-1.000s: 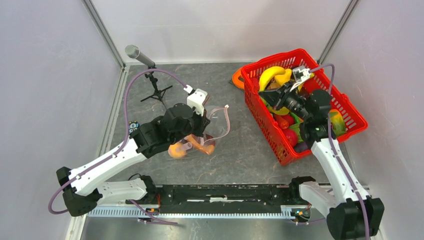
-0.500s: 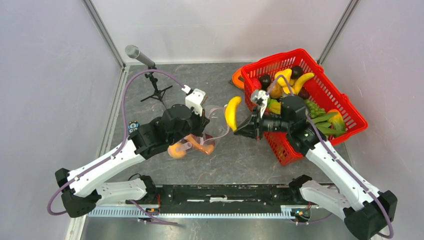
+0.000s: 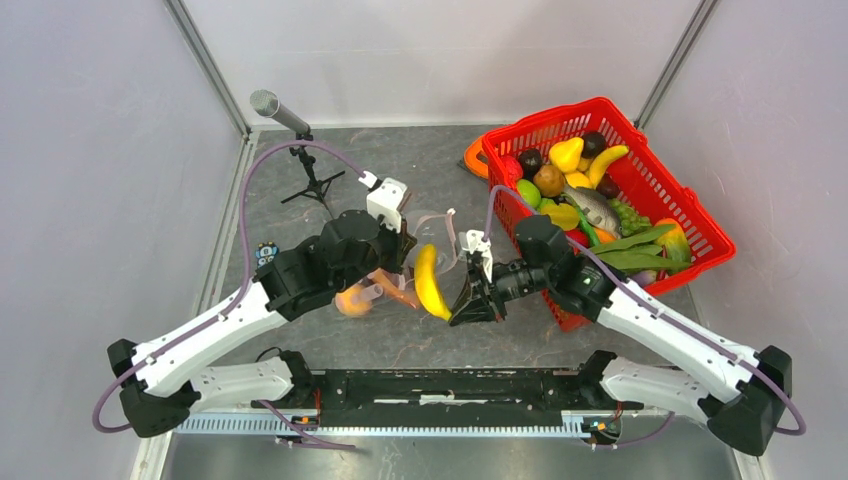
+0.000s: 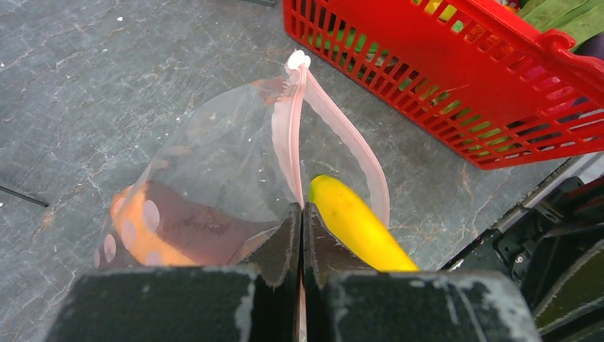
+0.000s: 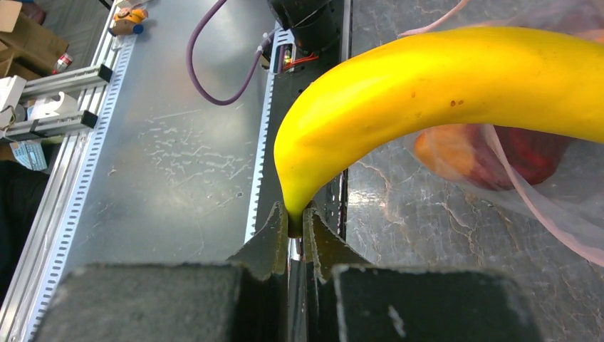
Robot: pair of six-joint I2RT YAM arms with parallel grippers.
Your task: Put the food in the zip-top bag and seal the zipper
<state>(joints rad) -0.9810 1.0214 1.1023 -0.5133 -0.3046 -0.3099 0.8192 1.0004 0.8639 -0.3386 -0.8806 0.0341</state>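
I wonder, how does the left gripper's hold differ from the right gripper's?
The left gripper pinches the pink zipper of the zip-top bag, the right gripper the banana by its tip. The left gripper's fingers nearly meet; the right gripper's stand slightly apart around that tip. Both are shut.

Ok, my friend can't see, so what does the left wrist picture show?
The left tool pinches the pale-pink zipper strip of a clear dotted plastic bag, with a yellow toy banana at its open mouth. A red mesh basket sits behind.

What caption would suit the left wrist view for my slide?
Left claw pinching the pink zipper of the clear bag, banana at its open mouth, red basket behind.
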